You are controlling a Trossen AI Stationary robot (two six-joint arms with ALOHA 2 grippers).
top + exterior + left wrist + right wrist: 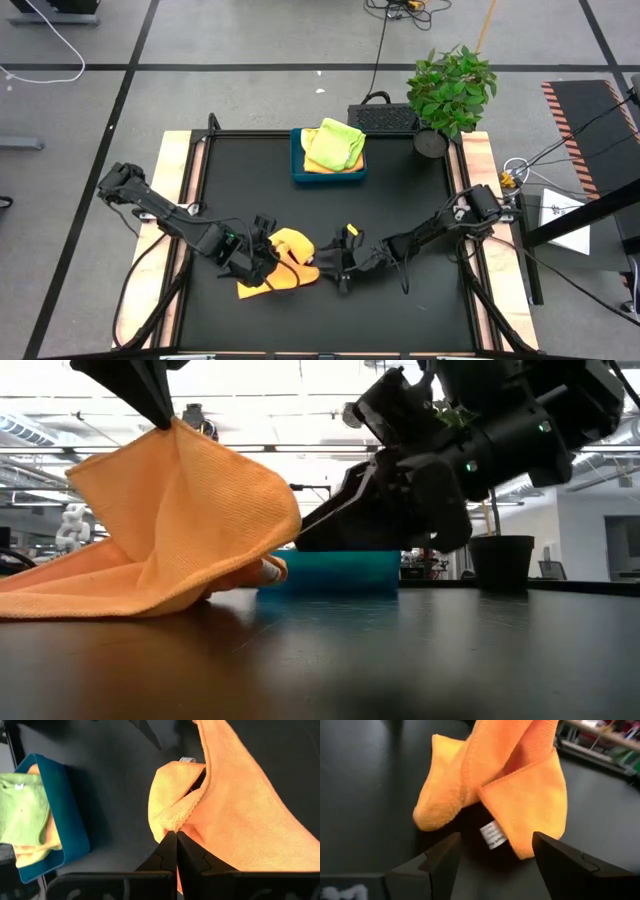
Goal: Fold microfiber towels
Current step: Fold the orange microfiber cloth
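An orange microfiber towel (287, 262) lies near the table's front, partly lifted into a peak (172, 510). My left gripper (175, 837) is shut on it at the peak (160, 415). My right gripper (495, 847) is open and level just right of the towel (327, 268). Its fingers stand on either side of a loose corner with a white label (491, 835), without touching it. A lime green towel (335, 143) and a yellow one lie folded in the blue tray (296, 168). My left gripper pinches a bunched part of the towel's hemmed edge (173, 822) between its two fingers. The fingers come from above, pointing down. The towel hangs slack below them like a tent, and its lower part (70, 595) lies on the table.
The blue tray (330, 572) stands at the table's far middle. A potted plant (450, 90) stands at the far right corner. Bare black tabletop (400, 200) lies between the tray and the grippers and along the near edge.
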